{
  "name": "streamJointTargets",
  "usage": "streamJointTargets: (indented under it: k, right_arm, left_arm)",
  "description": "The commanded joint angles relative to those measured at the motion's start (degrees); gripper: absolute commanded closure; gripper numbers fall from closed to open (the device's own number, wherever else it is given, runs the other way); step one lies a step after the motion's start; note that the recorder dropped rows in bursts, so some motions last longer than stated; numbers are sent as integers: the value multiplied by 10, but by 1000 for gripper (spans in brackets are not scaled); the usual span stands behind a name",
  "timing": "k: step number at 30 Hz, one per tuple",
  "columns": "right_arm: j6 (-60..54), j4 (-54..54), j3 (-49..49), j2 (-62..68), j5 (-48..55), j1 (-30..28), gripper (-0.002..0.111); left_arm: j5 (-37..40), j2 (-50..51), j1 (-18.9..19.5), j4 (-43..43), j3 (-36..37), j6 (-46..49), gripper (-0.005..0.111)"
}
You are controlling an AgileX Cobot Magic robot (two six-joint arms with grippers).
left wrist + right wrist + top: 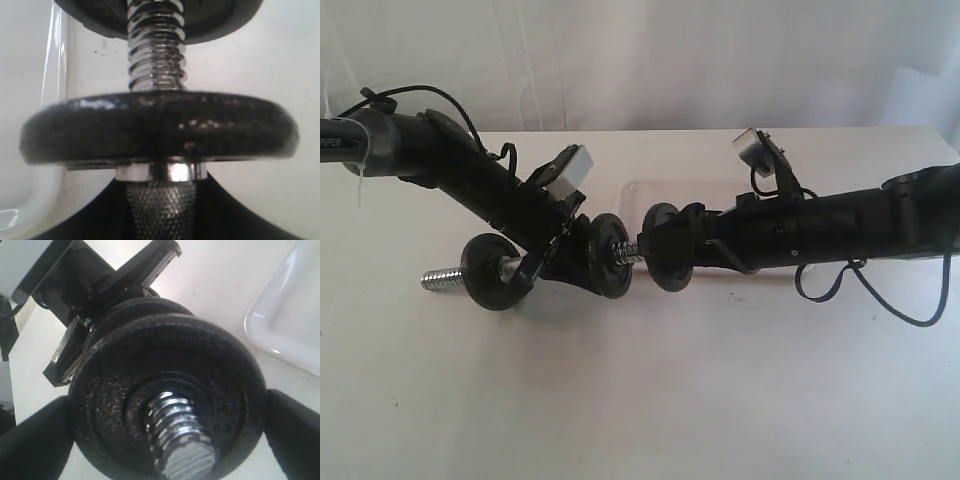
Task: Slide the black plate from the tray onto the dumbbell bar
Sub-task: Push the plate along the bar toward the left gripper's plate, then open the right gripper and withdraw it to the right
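Centre of the outside view: pinching the black plate [664,225] edge to edge with the right gripper [668,252], spread wide across it. Off the tray [710,195] behind it, hole over the threaded right tip of the bar [445,279], just right of a second disc [610,255]. Left of centre: clamping the bar's knurled grip with the left gripper [542,258], between that disc and a third disc [492,272].

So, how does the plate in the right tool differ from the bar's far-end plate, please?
The right tool grips the black plate; the far plate is ungripped. The black plate is near the bar's tip; bare thread juts beyond the far plate. Both are black discs on the bar.
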Motion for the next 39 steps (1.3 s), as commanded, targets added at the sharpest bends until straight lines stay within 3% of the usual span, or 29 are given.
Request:
streamJointTargets:
  k: [1, 21, 39]
  right_arm:
    - [-11, 49, -16, -8, 23, 2, 108]
    - [23, 49, -64, -8, 28, 2, 106]
    - [38, 49, -63, -8, 48, 2, 44]
  left_arm:
    - [79, -12, -7, -345, -3, 37, 107]
    - [79, -12, -7, -381, -3, 48, 107]
    - [79, -12, -7, -382, -3, 49, 107]
